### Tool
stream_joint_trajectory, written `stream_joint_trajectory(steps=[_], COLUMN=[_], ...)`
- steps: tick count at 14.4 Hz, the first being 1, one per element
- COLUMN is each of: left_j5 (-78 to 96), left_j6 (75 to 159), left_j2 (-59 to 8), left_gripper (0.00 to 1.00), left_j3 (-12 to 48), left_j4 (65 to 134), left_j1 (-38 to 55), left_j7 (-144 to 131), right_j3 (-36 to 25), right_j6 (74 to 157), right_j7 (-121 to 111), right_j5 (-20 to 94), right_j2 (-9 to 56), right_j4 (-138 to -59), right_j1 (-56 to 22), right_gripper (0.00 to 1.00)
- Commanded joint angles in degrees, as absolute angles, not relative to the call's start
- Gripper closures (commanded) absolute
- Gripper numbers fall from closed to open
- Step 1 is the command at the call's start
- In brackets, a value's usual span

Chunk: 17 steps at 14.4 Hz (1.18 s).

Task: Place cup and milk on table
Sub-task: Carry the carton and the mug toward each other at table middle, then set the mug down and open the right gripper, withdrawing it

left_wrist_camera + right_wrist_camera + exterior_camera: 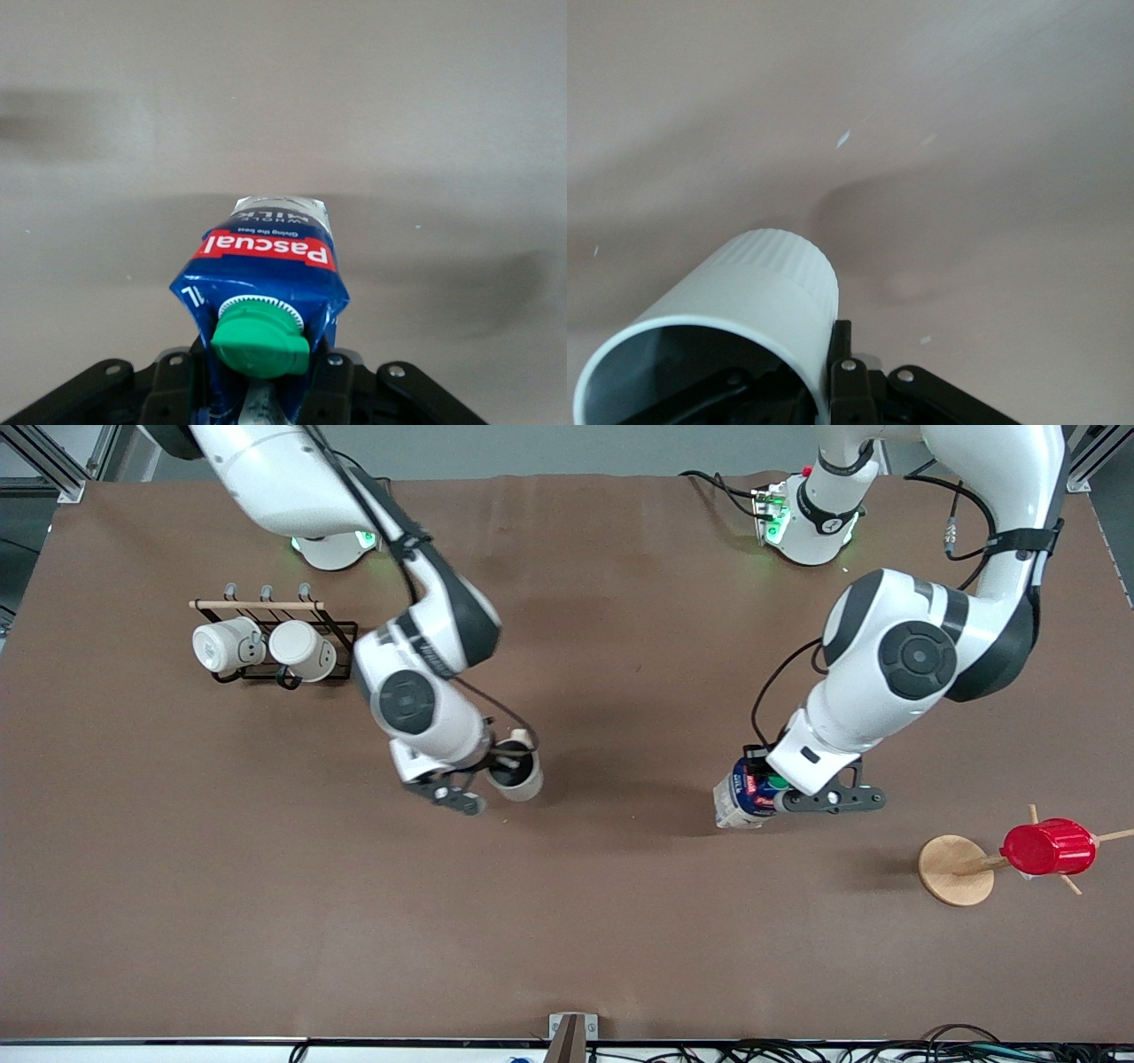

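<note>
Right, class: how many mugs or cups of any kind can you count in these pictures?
4. Two white mugs hang on the rack toward the right arm's end. The cream mug is in the right tool. The red ribbed cup sits on the wooden stand. None seems hidden.

The right gripper (pixel 483 775) hides much of the cup (pixel 516 773) in the front view, arm at ten o'clock over it; no lettering shows. In the right wrist view the cup (pixel 726 328) runs off the edge at six o'clock, its inside in shadow. The left gripper (pixel 769 794) covers the upper part of the milk (pixel 742 802) from two o'clock. In the left wrist view the carton's (pixel 266 274) base is out of sight and its small print too fine to read.
</note>
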<state>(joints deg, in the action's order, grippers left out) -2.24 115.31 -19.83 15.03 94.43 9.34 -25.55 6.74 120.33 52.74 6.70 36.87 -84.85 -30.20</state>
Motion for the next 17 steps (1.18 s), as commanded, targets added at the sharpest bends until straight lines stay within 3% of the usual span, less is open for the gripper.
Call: stream_joint_trajectory(steps=[1, 6, 11, 12, 14, 15, 17], left_j5=[-2.99, -2.99, -2.99, -2.9, -2.99, -2.99, -3.08], left_j6=[113.55, 113.55, 113.55, 113.55, 113.64, 113.64, 113.64], left_j2=[-19.68, -21.0, -22.41, -22.76, -23.81, -24.6, -26.1], left_gripper=[0.89, 0.9, 0.9, 0.9, 0.9, 0.9, 0.9], left_j3=[15.03, 15.03, 15.03, 15.03, 14.94, 14.94, 14.85], left_j4=[91.32, 90.09, 90.0, 89.91, 88.95, 88.08, 86.05], left_j1=[11.25, 16.08, 19.77, 20.12, 21.7, 22.41, 23.81], left_j7=[-27.95, -33.83, -37.96, -38.06, -39.63, -40.33, -41.13], right_j3=[5.89, 5.89, 5.8, 5.8, 5.71, 5.63, 4.93], right_j6=[122.5, 122.87, 125.51, 125.51, 125.6, 125.16, 124.02], right_j7=[52.65, 43.61, 42.1, 42.01, 41.84, 42.01, 42.1], right_j5=[6.33, -3.51, -3.43, -3.51, -3.69, -3.6, -3.6], right_j2=[39.72, 40.87, 42.01, 42.45, 42.45, 41.84, 37.74], right_j4=[-81.74, -82.35, -82.97, -83.06, -82.97, -82.79, -82.62], right_j1=[-33.39, -32.96, -32.61, -32.69, -32.87, -32.7, -31.91], right_gripper=[0.99, 0.97, 0.82, 0.69, 0.24, 0.06, 0.0])
